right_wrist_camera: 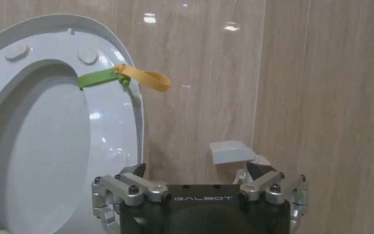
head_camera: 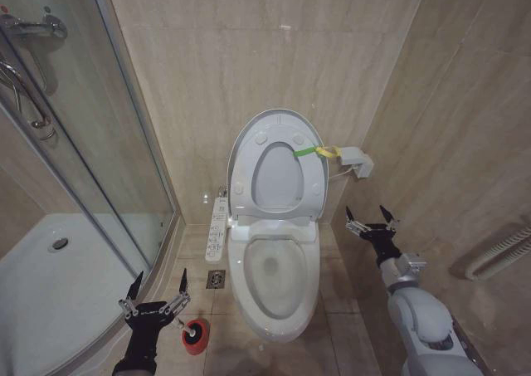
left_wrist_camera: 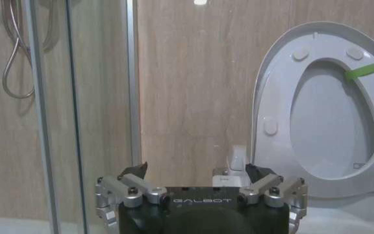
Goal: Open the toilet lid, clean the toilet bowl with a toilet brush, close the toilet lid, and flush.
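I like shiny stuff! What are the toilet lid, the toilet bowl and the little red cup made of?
The toilet lid, standing open, looks like smooth white plastic: thin, with moulded round bumpers. The toilet bowl seems glazed ceramic, thick-rimmed and glossy. The red cup holding the toilet brush is probably matte plastic, though that is hard to tell.

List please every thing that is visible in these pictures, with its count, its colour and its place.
toilet lid: one, white, raised against the wall, seat ring up with it.
strap: one, green and yellow, on the lid's edge.
toilet bowl: one, white, uncovered, on the floor.
control strip: one, white, beside the bowl.
toilet brush: one, dark head, standing in its red holder on the floor.
shower door: one, glass, at left.
left gripper: open, above the brush.
right gripper: open, right of the bowl.
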Robot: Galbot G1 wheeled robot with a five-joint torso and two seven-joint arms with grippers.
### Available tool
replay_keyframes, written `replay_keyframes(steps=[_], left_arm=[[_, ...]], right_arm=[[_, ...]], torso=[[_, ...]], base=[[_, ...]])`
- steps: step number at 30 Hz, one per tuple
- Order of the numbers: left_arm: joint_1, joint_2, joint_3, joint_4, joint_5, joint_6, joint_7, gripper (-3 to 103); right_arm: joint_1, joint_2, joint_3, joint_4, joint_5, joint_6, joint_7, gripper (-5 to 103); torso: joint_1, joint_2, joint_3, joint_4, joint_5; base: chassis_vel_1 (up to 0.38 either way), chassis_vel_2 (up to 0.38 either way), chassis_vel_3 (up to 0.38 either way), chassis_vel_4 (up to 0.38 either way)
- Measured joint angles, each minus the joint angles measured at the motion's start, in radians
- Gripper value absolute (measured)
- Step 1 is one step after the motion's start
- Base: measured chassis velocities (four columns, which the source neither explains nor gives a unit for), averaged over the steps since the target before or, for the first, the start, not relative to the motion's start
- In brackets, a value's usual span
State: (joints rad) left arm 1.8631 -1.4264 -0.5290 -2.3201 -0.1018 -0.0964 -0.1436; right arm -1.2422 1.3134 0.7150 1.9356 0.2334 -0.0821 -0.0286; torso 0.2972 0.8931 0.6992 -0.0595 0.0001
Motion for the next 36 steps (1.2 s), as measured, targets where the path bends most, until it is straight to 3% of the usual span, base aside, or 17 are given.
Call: replay_keyframes(steps=[19, 36], left_arm=[[0.0, 0.0, 0.0, 0.0, 0.0, 0.0, 0.0, 98], [0.0, 0.0, 0.0, 0.0, 0.0, 0.0, 0.0, 98]], right_arm=[[0.179, -0.067, -0.1, -0.155, 0.031, 0.03, 0.075, 100], [0.344, -0.073, -0.128, -0.32, -0.011, 0.065, 0.079, 100]], torso=[[0.0, 0.0, 0.0, 0.0, -0.0001], [0.0, 0.0, 0.0, -0.0001, 0.0]], base=[[0.0, 0.0, 0.0, 0.0], [0.0, 0.0, 0.0, 0.0]])
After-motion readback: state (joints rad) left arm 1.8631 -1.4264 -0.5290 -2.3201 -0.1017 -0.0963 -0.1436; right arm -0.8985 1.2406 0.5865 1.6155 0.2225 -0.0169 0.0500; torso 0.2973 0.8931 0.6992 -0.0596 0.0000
